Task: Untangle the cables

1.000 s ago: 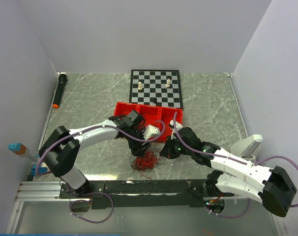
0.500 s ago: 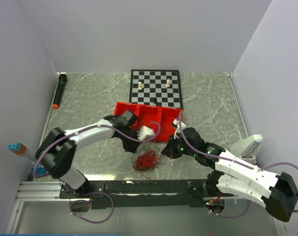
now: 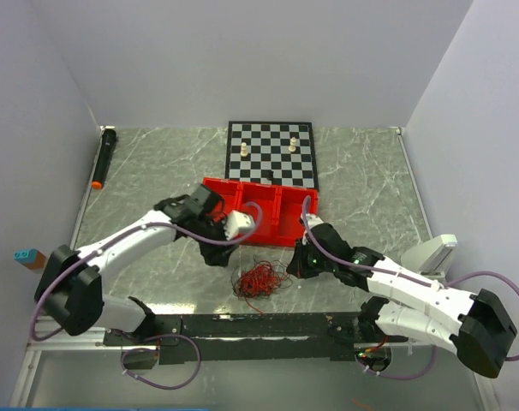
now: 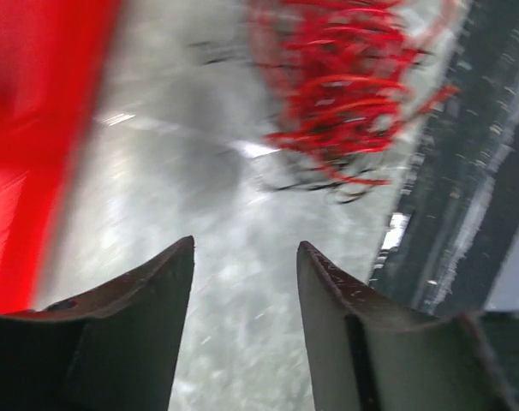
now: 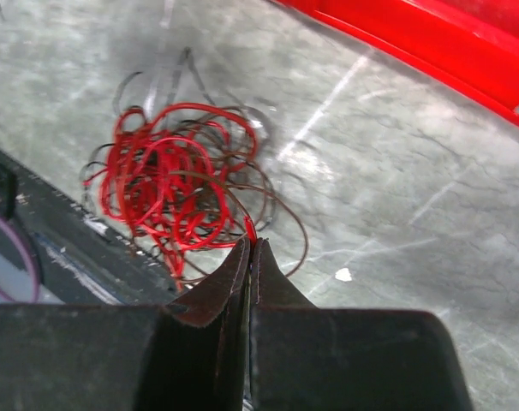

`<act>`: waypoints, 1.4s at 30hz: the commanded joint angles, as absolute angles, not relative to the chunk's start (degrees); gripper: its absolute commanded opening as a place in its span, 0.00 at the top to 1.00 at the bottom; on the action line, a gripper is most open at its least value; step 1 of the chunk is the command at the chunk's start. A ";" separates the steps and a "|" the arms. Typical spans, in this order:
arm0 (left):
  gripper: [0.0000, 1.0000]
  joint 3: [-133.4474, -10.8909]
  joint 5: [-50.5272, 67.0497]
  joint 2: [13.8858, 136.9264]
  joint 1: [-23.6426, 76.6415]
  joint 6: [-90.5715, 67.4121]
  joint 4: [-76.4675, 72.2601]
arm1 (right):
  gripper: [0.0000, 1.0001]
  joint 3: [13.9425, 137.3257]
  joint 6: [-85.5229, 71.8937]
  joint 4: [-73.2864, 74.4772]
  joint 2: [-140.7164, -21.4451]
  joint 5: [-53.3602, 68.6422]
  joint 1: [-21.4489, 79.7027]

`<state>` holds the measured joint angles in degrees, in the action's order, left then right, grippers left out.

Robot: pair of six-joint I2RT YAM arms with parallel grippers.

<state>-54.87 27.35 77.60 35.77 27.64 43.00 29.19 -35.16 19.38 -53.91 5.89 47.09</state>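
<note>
Cables point(image 3: 258, 280) sit as one red-and-dark knot on the table point(image 3: 148, 171), lower centre of the top view. They lie just above the black base rail point(image 3: 242, 325) and below the red bin point(image 3: 281, 205), not in the bin and not touching it.

Right gripper point(image 5: 250, 244): fingers clenched flat together at bottom centre of its wrist view. A red strand runs right into the tip, so it looks pinched on an outer loop at the knot's lower right edge. The rest of the knot spreads up and left of it on the marble.

Left gripper point(image 4: 245, 248): released, jaws spread, nothing between them, bare marble underneath. The knot is blurred in the upper right of that view, apart from the fingers. In the top view this gripper sits left of the knot, near the bin's lower left corner.

Step in hand, as I read it: draw one strand out while the other arm anchors the mass. To do it well:
- The left gripper should close on or press down the far, left side of the knot before the right pulls — otherwise the whole knot likely just drags along.
- The pull should go away from the knot, toward the right of the top view, slow and low over the table.
- Thin wire can slip out of a tip pinch, so a deeper bite would be safer.
- Ease off if loops cinch tighter.
- Keep the strand off the bin wall and the rail edge — both could snag it.

I can't tell whether the pinched bit is a free end or mid-loop.
</note>
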 commanded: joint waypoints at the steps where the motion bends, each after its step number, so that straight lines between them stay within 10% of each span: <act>1: 0.42 -54.58 30.93 81.03 42.79 27.42 42.19 | 1.00 28.74 -37.35 21.61 -55.02 2.56 47.29; 23: 0.45 -45.35 25.92 84.46 50.89 33.22 25.49 | 1.00 28.39 -39.55 20.83 -57.57 2.55 47.29; 34: 0.99 -46.32 28.65 83.77 51.06 35.60 29.70 | 1.00 30.23 -39.11 21.00 -58.80 2.81 47.20; 42: 0.99 -48.25 26.98 74.81 47.65 34.63 39.98 | 1.00 30.67 -38.85 22.41 -58.62 0.88 47.20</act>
